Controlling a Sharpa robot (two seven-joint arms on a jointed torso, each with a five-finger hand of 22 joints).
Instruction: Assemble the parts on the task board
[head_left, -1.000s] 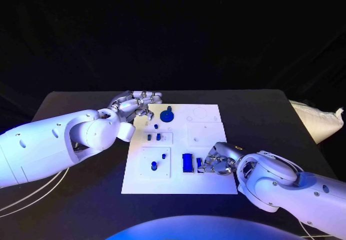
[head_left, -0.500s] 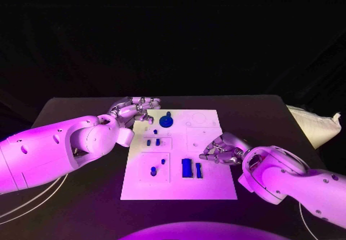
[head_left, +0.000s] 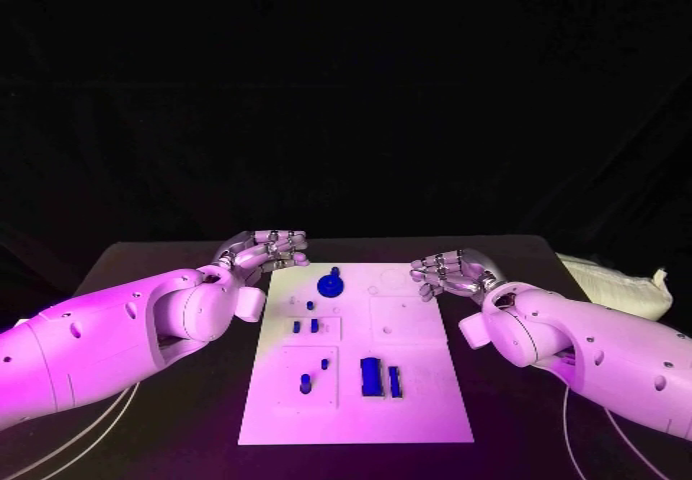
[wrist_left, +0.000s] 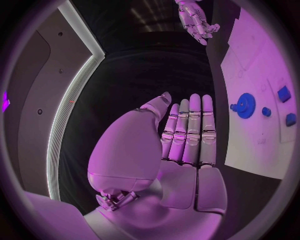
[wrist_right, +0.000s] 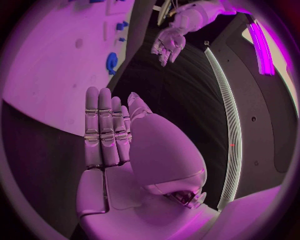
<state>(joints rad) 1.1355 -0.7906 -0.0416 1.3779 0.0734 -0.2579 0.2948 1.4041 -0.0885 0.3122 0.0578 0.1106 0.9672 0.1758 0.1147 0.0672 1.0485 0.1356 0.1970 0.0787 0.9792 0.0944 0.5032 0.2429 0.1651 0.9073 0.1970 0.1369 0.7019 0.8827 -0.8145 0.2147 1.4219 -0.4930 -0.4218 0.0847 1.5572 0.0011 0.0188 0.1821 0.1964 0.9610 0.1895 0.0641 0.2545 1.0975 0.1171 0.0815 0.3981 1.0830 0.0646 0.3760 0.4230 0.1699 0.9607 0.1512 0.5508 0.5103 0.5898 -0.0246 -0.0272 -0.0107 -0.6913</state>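
Note:
The white task board (head_left: 421, 405) lies in the middle of the black table. A blue gear (head_left: 332, 286) stands near its far edge. Small blue pegs (head_left: 306, 326) sit in the middle left, two more pegs (head_left: 307, 381) lower left, and a blue block (head_left: 371, 375) with a narrow bar (head_left: 394, 381) beside it near the front. My left hand (head_left: 267, 250) hovers at the board's far left corner, my right hand (head_left: 450, 270) at its far right edge. Both hold nothing. In the wrist views the left hand (wrist_left: 181, 145) and right hand (wrist_right: 112, 135) show straight fingers, with the gear (wrist_left: 244, 106) beyond.
A white bag (head_left: 620, 285) lies at the table's right edge. Thin cables (head_left: 72, 425) run along the left side under my left arm. The board (wrist_right: 56, 75) lies beside the right palm, with the left hand (wrist_right: 167, 45) across it.
My right hand has left the blue block and bar at the board's front and moved back to its far right edge, empty. The left hand stays at the far left corner. The camera has shifted.

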